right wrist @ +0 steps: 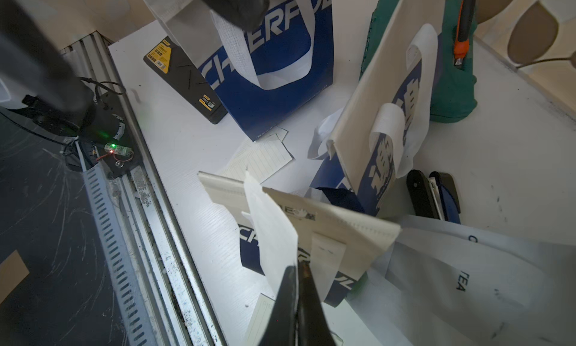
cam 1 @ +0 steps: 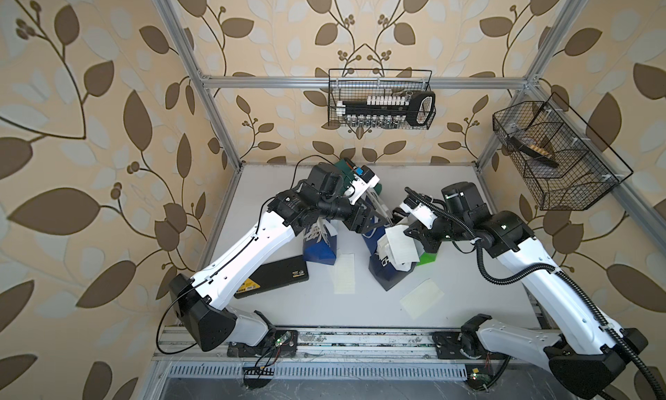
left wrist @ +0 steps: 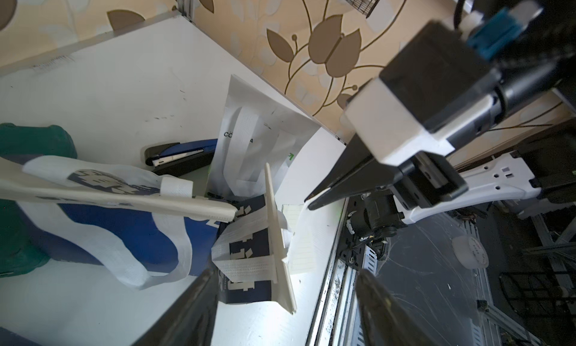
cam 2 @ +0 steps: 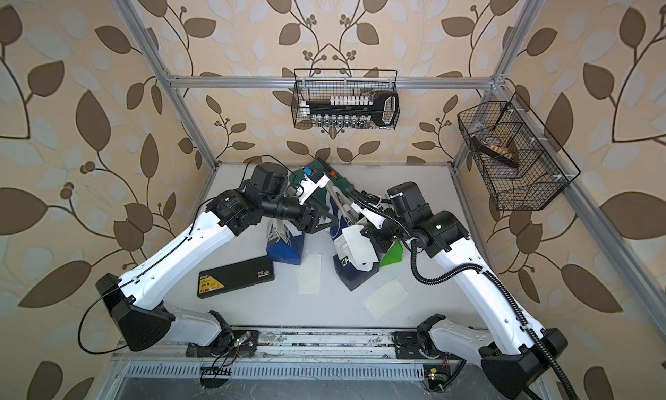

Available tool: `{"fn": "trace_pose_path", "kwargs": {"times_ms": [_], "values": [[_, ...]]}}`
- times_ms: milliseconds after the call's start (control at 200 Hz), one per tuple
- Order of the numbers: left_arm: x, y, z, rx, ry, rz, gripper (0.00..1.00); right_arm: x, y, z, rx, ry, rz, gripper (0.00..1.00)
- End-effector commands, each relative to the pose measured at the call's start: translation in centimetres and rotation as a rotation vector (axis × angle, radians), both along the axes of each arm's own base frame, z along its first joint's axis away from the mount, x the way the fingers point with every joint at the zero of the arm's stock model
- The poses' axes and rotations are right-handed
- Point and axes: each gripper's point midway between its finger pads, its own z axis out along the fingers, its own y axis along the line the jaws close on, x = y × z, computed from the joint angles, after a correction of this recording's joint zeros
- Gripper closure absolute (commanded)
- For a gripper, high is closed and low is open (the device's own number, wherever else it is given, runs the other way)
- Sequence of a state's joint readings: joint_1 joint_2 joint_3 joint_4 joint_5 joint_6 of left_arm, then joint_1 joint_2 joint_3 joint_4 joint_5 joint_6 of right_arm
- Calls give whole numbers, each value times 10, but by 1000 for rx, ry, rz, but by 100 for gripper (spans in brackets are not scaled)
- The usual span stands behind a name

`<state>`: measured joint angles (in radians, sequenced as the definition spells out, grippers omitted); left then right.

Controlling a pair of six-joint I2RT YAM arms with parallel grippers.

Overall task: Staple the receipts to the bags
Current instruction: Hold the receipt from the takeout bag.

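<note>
My right gripper [right wrist: 297,268] is shut on a receipt [right wrist: 271,229], a thin white slip that hangs against the top edge of a navy-and-white bag [right wrist: 330,232]. In the left wrist view its dark fingertips [left wrist: 321,194] pinch the slip's upper corner. My left gripper [left wrist: 286,271] is open, with its two fingers still short of that same bag [left wrist: 246,266] and nothing gripped. In both top views the two grippers meet above the bags in mid-table. Another navy bag [cam 1: 320,243] stands to the left. A green-and-white bag [cam 1: 427,259] lies to the right. Two loose receipts [cam 1: 344,274] [cam 1: 421,297] lie flat.
A black-and-blue stapler [right wrist: 436,194] lies on the table behind the bags, next to a third navy bag [right wrist: 377,126]. A dark green pouch [cam 1: 346,174] sits at the back, and a flat black case [cam 1: 274,275] lies front left. Two wire baskets [cam 1: 380,99] [cam 1: 551,156] hang on the frame.
</note>
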<state>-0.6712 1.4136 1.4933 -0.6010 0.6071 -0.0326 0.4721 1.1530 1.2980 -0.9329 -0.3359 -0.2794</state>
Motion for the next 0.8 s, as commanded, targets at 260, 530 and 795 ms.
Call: {"fn": "trace_pose_path", "kwargs": {"times_ms": [260,530,795], "values": [[13,-17,-39,75,14,29,32,13,9,-14,1,-35,28,100],[16,-20,-52,101,34,34,35,2,9,-26,16,-15,37,100],[6,-27,-56,113,50,-10,36,6,13,-22,36,-24,40,100]]}}
